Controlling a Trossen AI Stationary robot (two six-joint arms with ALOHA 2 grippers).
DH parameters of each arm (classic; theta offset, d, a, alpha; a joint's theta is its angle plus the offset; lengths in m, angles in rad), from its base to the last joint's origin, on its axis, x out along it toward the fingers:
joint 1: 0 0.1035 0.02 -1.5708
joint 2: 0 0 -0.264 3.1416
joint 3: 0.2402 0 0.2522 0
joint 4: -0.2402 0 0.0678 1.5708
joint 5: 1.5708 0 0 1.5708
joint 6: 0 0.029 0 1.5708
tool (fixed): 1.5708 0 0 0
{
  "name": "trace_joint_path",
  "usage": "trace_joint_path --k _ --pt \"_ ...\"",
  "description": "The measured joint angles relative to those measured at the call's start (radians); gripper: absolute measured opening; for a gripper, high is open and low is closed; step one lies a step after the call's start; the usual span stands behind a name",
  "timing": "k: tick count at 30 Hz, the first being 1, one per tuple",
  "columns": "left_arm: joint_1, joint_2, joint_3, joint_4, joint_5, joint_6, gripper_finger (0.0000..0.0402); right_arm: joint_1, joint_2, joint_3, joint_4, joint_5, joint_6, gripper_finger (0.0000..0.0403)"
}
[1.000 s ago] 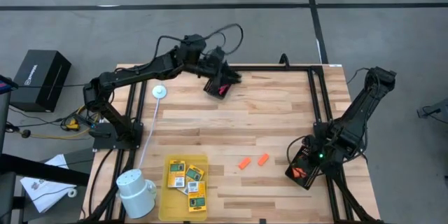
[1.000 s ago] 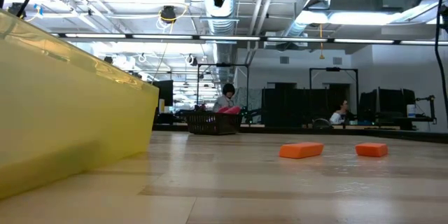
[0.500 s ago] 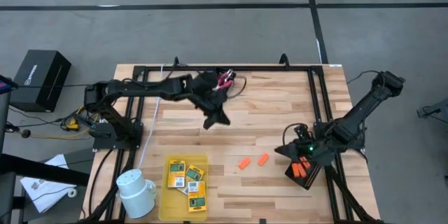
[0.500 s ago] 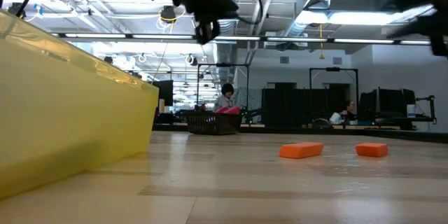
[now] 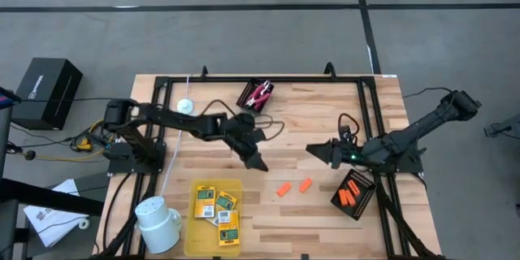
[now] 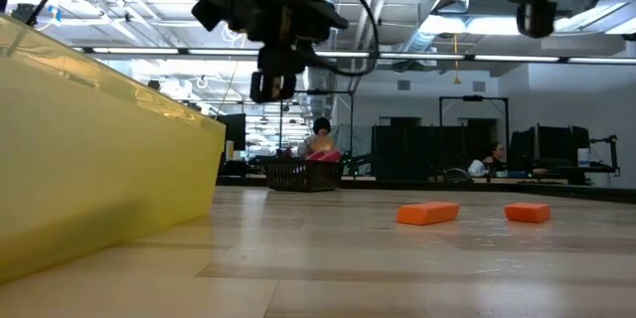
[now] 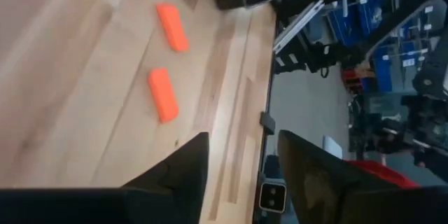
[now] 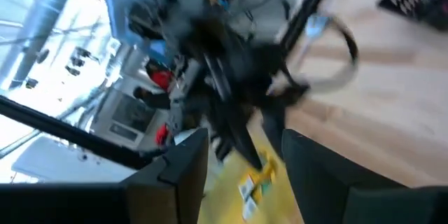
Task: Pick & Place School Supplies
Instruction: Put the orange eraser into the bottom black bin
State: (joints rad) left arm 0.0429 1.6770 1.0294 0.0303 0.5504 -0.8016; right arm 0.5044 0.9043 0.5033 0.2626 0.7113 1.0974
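Observation:
Two orange pieces (image 5: pixel 283 189) (image 5: pixel 305 184) lie flat on the wood, right of the table's middle; the left wrist view shows them ahead (image 7: pixel 162 94) (image 7: pixel 171 26). My left gripper (image 5: pixel 258 165) (image 7: pixel 241 143) hangs open and empty just left of and beyond them, above the table. My right gripper (image 5: pixel 311 149) (image 8: pixel 245 136) is open and empty, level, right of the left one. More orange pieces (image 5: pixel 351 197) lie in a black tray (image 5: pixel 363 180). Yellow-and-green packets (image 5: pixel 223 203) lie in a yellow tray (image 5: pixel 203 242). The red-handled scissor tool (image 5: pixel 262 91) rests in a black basket (image 5: pixel 245 102).
A white mug (image 5: pixel 158 219) stands at the near left corner and a white disc (image 5: pixel 185 106) lies at the far left. The yellow tray's wall (image 6: pixel 99 179) fills the low view's left. Black frame rails border the table. People sit in the room behind.
My left gripper has left the basket at the far edge and come down toward the near edge, to just beyond the orange pieces, rolling as it went. My right gripper has risen from the black tray and swung toward the table's middle, tipping up to level.

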Motion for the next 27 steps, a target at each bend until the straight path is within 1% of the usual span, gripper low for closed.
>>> trace_joint_path --k 4,8,13,15,22,27 --pt "-0.048 0.091 0.0 0.092 -0.004 -0.072 0.0183 -0.043 0.0 0.008 0.046 0.001 -0.057 0.0171" --pt "-0.077 0.188 0.004 0.166 -0.003 -0.125 0.0179 -0.079 0.001 0.042 0.051 0.008 -0.108 0.0169" --pt "-0.095 0.27 0.044 0.179 0.008 -0.165 0.0169 -0.116 0.0 0.086 0.055 -0.011 -0.209 0.0171" --pt "-0.095 0.294 0.071 0.193 0.006 -0.172 0.0166 -0.128 0.0 0.094 0.056 -0.041 -0.24 0.0173" --pt "-0.062 0.387 0.195 0.202 -0.006 -0.222 0.0163 -0.166 0.0 0.096 0.049 -0.112 -0.263 0.0179" --pt "-0.061 0.45 0.239 0.195 -0.013 -0.253 0.0157 -0.173 -0.001 0.096 0.053 -0.143 -0.293 0.0181"
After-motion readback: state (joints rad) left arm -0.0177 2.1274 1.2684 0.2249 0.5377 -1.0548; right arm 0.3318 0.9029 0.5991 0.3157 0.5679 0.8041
